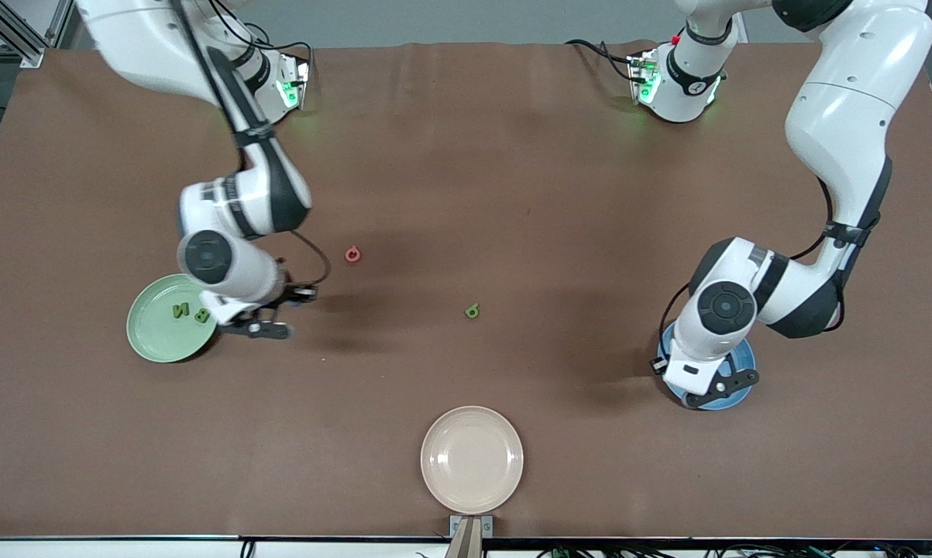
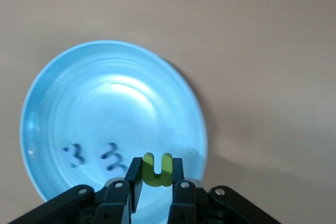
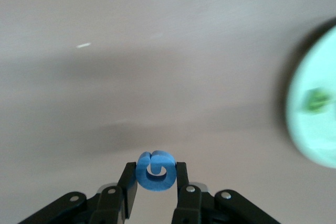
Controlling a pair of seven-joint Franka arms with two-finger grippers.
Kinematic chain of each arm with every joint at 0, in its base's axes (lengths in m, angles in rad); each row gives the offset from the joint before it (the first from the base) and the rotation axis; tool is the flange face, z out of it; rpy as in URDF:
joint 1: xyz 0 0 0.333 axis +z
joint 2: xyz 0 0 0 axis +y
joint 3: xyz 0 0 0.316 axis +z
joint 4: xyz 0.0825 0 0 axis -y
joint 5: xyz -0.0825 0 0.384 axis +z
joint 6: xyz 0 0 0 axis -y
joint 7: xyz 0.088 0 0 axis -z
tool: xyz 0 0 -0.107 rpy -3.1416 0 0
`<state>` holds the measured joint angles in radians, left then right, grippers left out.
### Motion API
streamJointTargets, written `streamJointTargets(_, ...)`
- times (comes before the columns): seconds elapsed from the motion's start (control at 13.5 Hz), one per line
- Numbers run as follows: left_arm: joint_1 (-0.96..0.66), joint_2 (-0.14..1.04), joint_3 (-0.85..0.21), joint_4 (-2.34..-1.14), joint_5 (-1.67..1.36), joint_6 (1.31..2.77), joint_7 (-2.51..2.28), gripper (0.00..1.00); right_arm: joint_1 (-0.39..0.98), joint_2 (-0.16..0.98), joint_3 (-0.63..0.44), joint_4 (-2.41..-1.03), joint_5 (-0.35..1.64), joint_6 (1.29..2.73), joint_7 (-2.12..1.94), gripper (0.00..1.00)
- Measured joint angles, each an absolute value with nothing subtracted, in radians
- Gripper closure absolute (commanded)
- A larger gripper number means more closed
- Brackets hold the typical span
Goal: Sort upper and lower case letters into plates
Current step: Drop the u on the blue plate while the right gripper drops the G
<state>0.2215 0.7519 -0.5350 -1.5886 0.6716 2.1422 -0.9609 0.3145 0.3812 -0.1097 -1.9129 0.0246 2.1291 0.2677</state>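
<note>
My left gripper (image 2: 156,165) is shut on a green letter "u" (image 2: 157,173) and holds it over the blue plate (image 2: 113,108), near its rim. Two blue letters (image 2: 111,158) lie in that plate. In the front view the left gripper (image 1: 723,385) hides most of the blue plate (image 1: 745,361). My right gripper (image 3: 156,167) is shut on a blue letter "G" (image 3: 156,176) over bare table beside the light green plate (image 1: 154,341), which holds two green letters (image 1: 190,313). A red letter (image 1: 352,253) and a green letter (image 1: 472,311) lie on the table between the plates.
A beige plate (image 1: 472,459) sits at the table edge nearest the front camera, midway between the arms. The brown table (image 1: 466,155) runs wide around the loose letters. The light green plate also shows at the edge of the right wrist view (image 3: 310,129).
</note>
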Motion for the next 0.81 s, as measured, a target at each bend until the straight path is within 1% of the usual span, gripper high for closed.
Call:
streamJointTargets(0.07,0.236,0.752,-0.535,-1.596,0.672,2.142,-0.961,0.01,0.261,0.366,-0.112,-1.926,0.017,2.128,0.189,0.83)
streamJointTargets(0.22,0.246,0.754,-0.535,-1.599,0.672,2.142,-0.963,0.0,0.161,0.348,-0.115,-1.956,0.014,2.139,0.041,0.83)
streamJointTargets(0.44,0.236,0.751,-0.555,-1.592,0.671,2.143,-0.974,0.0,0.036,0.338,-0.116,-2.033,0.012,2.238,-0.139,0.83)
streamJointTargets(0.59,0.225,0.749,-0.597,-1.584,0.671,2.143,-1.018,0.0,-0.041,0.339,-0.117,-2.075,0.012,2.311,-0.244,0.83)
streamJointTargets(0.81,0.202,0.747,-0.675,-1.582,0.671,2.14,-1.127,0.0,-0.133,0.357,-0.116,-2.097,0.01,2.378,-0.342,0.83)
